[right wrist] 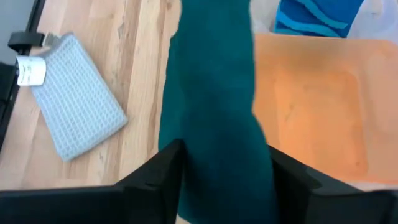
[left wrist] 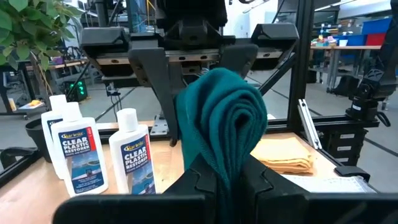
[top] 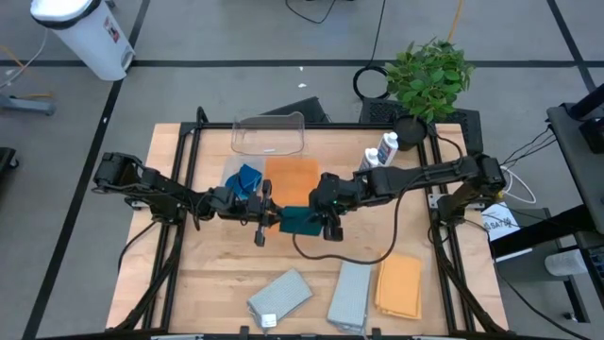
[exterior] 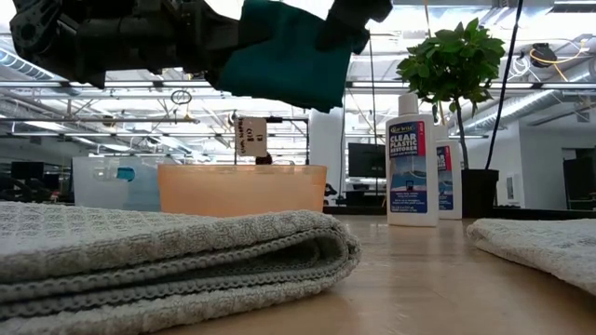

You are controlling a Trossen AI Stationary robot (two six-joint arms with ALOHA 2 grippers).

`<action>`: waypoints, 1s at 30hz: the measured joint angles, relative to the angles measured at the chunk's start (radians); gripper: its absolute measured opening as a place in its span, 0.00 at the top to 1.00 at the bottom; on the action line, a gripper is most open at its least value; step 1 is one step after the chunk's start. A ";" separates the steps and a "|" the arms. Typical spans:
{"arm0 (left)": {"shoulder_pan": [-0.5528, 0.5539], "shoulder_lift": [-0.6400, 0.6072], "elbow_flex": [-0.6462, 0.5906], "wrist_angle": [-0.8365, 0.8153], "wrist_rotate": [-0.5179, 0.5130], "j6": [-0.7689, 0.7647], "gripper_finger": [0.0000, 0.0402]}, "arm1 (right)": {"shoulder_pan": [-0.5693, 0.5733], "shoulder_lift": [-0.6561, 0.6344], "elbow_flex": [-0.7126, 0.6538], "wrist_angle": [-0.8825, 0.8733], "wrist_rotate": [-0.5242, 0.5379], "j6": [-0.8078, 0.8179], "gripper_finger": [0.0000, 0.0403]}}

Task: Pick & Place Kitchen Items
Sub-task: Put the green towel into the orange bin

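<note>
The white bottles (left wrist: pixel 132 155) carried blue labels reading "CLEAR PLASTIC RESTORER"; the same words stood on the front bottle (exterior: pixel 413 160) in the low view. A small hanging tag (exterior: pixel 251 136) bore handwriting too faint to read.

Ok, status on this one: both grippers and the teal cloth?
Left gripper shut on teal cloth, held aloft. Right gripper straddling the cloth, closing state unclear. Nothing in the way.

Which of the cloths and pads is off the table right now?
The dark green pad: it hangs mid-table between the left claw and right claw. The grey cloths and orange cloth lie flat at the table's front.
</note>
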 joint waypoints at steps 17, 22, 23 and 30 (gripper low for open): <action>0.000 -0.087 0.008 -0.162 -0.020 -0.181 0.82 | 0.040 -0.001 0.000 -0.055 0.057 -0.025 1.00; -0.014 -0.246 0.105 -0.612 -0.082 -0.167 0.71 | 0.061 -0.001 0.001 -0.081 0.056 -0.009 1.00; -0.016 -0.273 0.141 -0.706 -0.087 -0.166 0.68 | 0.063 -0.001 0.001 -0.078 0.056 -0.007 1.00; -0.009 -0.306 0.546 -1.436 -0.078 -0.183 0.38 | 0.064 0.000 0.001 -0.042 0.054 -0.007 1.00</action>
